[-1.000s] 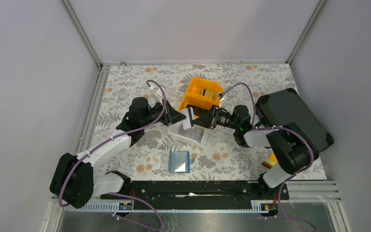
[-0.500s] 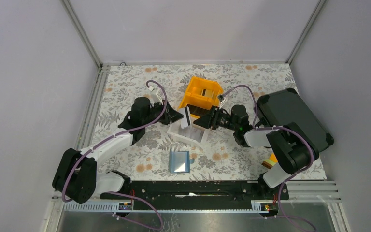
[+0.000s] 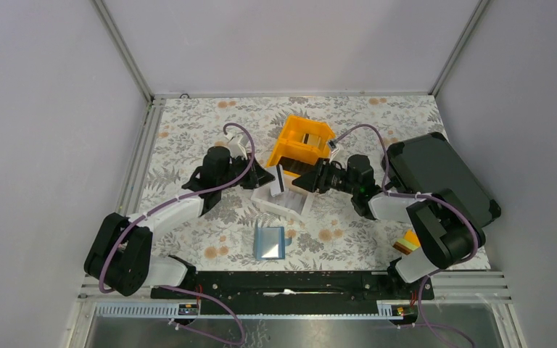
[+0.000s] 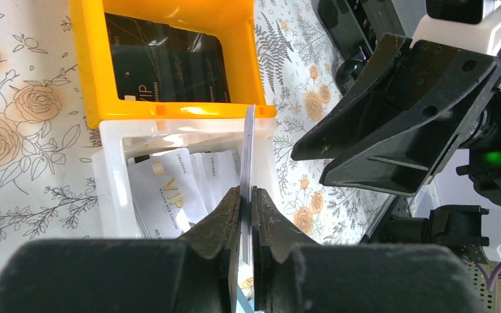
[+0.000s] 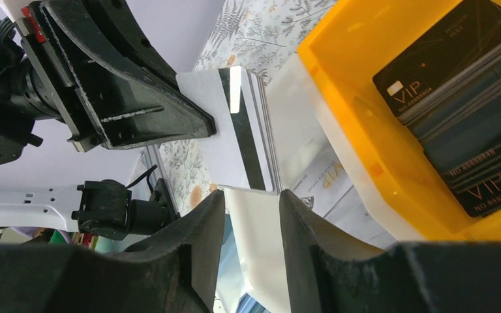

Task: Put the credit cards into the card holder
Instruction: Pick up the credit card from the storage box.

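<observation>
Nearest the arm bases, the teal card holder (image 3: 269, 241) lies on the table (image 3: 188, 130), well apart from both hands. Farther out, above a white bin (image 3: 290, 209), the left hand (image 4: 246, 195) pinches a thin upright stack of pale cards (image 4: 248, 150). The right hand (image 5: 251, 195) is spread, just beside the stack's free edge. If it closes off-centre, the stack may fan out or drop into the bin. Dark cards (image 4: 169, 59) wait in the orange bin (image 4: 85, 65) beyond.

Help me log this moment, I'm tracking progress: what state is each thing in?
Left tool: shut on a thin stack of pale credit cards, held on edge over the white bin.
Right tool: open, facing that stack.
White bin: holds loose pale cards.
Orange bin: holds dark VIP cards.
Card holder: lying on the table, apart from both tools.
</observation>
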Controlling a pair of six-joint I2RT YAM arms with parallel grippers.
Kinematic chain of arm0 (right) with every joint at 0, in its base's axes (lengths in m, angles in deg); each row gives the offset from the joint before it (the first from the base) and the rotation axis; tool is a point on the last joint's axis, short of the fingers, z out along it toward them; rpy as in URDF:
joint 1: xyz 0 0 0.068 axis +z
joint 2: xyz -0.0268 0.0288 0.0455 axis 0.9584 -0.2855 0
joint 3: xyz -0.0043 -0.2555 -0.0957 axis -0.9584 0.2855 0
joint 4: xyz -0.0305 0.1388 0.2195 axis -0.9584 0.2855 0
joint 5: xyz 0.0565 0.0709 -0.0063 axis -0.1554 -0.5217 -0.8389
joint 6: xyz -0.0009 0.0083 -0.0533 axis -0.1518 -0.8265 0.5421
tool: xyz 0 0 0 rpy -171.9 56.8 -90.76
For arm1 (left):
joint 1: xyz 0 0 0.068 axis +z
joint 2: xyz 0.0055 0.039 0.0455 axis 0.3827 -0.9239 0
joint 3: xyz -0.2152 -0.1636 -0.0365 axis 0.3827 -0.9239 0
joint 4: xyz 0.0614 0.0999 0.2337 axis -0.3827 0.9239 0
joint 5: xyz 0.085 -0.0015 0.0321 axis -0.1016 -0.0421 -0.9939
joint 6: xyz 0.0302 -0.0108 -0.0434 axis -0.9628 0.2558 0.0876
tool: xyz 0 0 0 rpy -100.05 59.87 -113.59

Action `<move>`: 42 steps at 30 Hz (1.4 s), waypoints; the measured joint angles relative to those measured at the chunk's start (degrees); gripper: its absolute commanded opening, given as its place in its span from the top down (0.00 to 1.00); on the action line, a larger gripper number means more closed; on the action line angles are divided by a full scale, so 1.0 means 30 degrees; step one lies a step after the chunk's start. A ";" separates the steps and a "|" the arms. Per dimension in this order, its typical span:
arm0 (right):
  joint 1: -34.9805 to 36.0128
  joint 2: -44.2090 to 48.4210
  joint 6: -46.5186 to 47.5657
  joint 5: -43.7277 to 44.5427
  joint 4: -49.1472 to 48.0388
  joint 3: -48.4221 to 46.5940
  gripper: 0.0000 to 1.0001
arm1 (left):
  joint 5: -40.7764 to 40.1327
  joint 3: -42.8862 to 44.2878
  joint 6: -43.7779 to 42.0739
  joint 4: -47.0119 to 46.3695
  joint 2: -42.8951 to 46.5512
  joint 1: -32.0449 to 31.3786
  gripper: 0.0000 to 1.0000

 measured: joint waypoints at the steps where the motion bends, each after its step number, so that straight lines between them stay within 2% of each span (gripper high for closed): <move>1: 0.0007 -0.0109 -0.0007 -0.0197 -0.0022 -0.0124 0.59 | 0.0087 0.0000 0.0000 -0.0051 0.0000 0.0000 1.00; 16: 0.0852 -0.2463 -0.0306 -0.1596 -0.0415 -0.1166 0.63 | 0.0656 -0.0204 0.0000 -0.0204 0.0007 0.0000 1.00; 29: 0.1093 -0.3228 -0.0350 -0.1785 -0.0736 -0.1596 0.65 | 0.0816 -0.0306 -0.0029 -0.0226 0.0102 0.0000 1.00; 42: 0.1115 -0.3330 -0.0357 -0.2040 -0.0852 -0.1647 0.73 | 0.1013 -0.0532 -0.0058 -0.0357 0.0255 0.0000 1.00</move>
